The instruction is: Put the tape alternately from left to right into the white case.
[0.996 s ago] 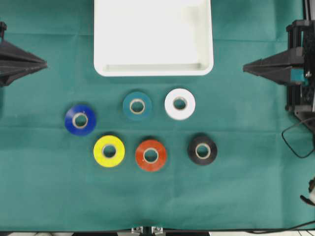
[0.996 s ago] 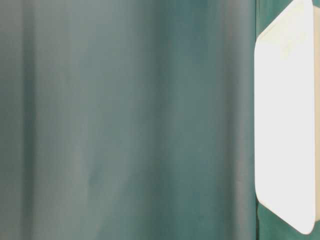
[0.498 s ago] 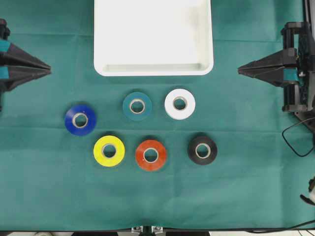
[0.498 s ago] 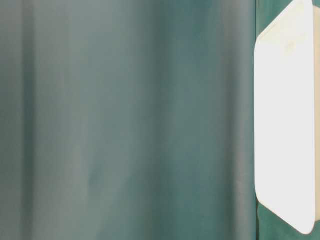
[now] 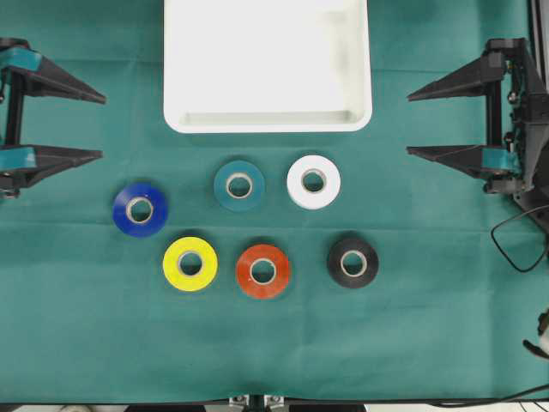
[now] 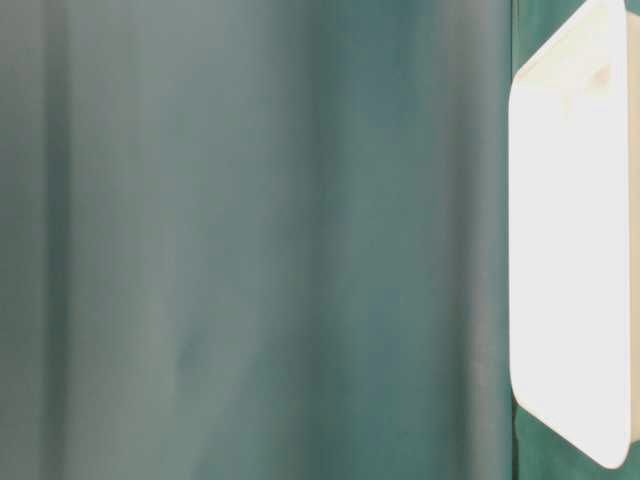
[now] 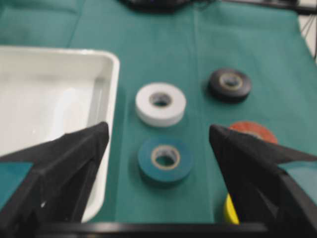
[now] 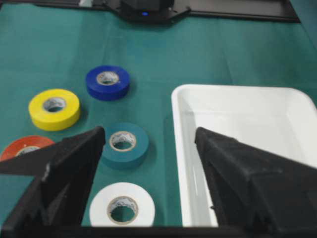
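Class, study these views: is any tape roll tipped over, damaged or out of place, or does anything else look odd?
Nothing stands out. All six rolls lie flat on the green cloth, apart from one another, below the white case, which holds nothing. Both end effectors, left and right, stand open at the sides, holding nothing.

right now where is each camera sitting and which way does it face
Overhead: above the table, looking straight down on six tape rolls and the white case; left tool and right tool at the edges.
Table-level: close to green cloth, blurred; only the case shows, no robot.
Left wrist: behind its open fingers, facing the teal roll.
Right wrist: behind its open fingers, facing the opposite way.
Both wrist views share the teal and white roll.
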